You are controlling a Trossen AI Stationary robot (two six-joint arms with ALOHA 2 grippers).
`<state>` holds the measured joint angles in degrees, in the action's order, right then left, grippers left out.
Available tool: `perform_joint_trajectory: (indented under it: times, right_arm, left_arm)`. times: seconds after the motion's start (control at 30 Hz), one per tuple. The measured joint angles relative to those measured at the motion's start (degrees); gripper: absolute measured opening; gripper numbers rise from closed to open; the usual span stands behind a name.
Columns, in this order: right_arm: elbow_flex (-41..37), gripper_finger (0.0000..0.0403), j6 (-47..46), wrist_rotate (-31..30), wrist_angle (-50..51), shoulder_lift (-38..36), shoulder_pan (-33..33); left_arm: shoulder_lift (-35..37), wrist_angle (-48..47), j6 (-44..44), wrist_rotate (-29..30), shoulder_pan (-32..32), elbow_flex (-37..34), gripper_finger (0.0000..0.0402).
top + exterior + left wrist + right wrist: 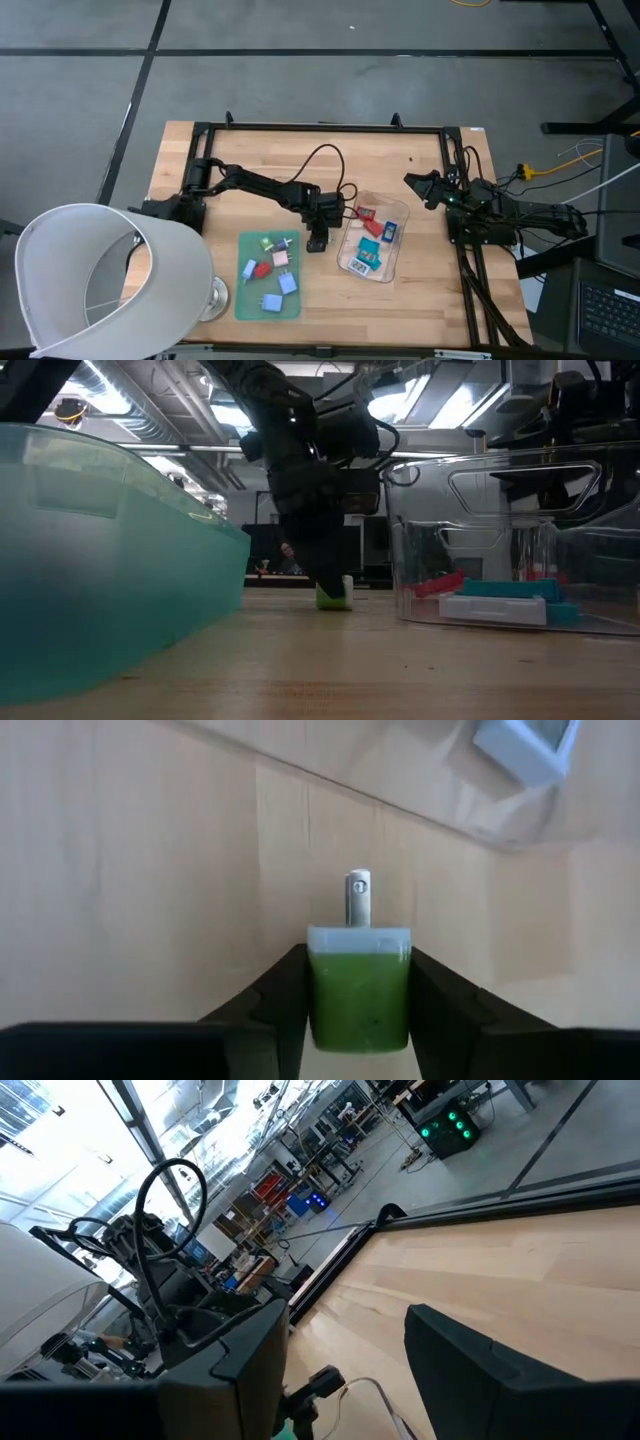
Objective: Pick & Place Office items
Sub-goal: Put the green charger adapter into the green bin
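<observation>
My left gripper [317, 242] stands between the green mat [250, 303] and the clear tray [403, 216], shut on a light green piece [360, 1005] with a white end and a metal prong [358, 898]. In the low view this piece [336, 596] sits at table level under the gripper. Several small blue, red, pink and green pieces [270, 272] lie on the mat. Red, blue and teal pieces [372, 238] lie in the tray. My right gripper [415, 185] waits open near the table's right edge, its fingers [250, 1355] holding nothing. My left gripper pinches the light green piece by its two opposite side faces [318, 1000], one finger [283, 1000] on each side. It comes from above, pointing down. The white end with the prong sticks out past the fingertips. The piece's lower end [337, 604] is at the table top.
A large white lampshade [100, 280] lies over the table's near left corner, with a round metal base [213, 296] beside the mat. A black frame [320, 127] runs along the far edge. Cables [325, 160] trail over the wood behind the left arm.
</observation>
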<state>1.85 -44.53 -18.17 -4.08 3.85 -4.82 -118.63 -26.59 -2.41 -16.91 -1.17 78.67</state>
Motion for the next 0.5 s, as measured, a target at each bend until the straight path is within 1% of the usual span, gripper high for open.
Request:
perform_joint_trajectory:
  times: [0.1,0.17,0.3,0.37,0.43,0.5]
  right_arm:
    - [0.0,0.0200,0.0,0.0,0.0,0.0,0.0]
    - [0.0,0.0200,0.0,0.0,0.0,0.0,0.0]
    - [0.0,0.0200,0.0,-0.2,0.0,0.0,0.0]
    - [0.0,0.0200,0.0,-0.3,0.0,0.0,0.0]
    - [0.0,0.0200,0.0,-0.3,0.0,0.0,0.0]
    - [0.0,0.0200,0.0,-0.2,0.0,0.0,0.0]
  left_arm:
    - [0.0,-0.1,-5.5,-2.5,-1.9,0.0,0.0125]
    - [0.7,-0.3,-8.4,-2.5,-3.9,-0.2,0.0125]
    - [4.0,3.7,-13.0,-2.2,-9.0,-0.2,0.0125]
    - [6.0,6.2,-15.0,-3.0,-11.8,-0.2,0.0125]
    - [8.4,9.1,-15.7,-6.0,-14.4,-0.2,0.0125]
    - [11.1,11.5,-15.9,-10.8,-16.7,-0.2,0.0125]
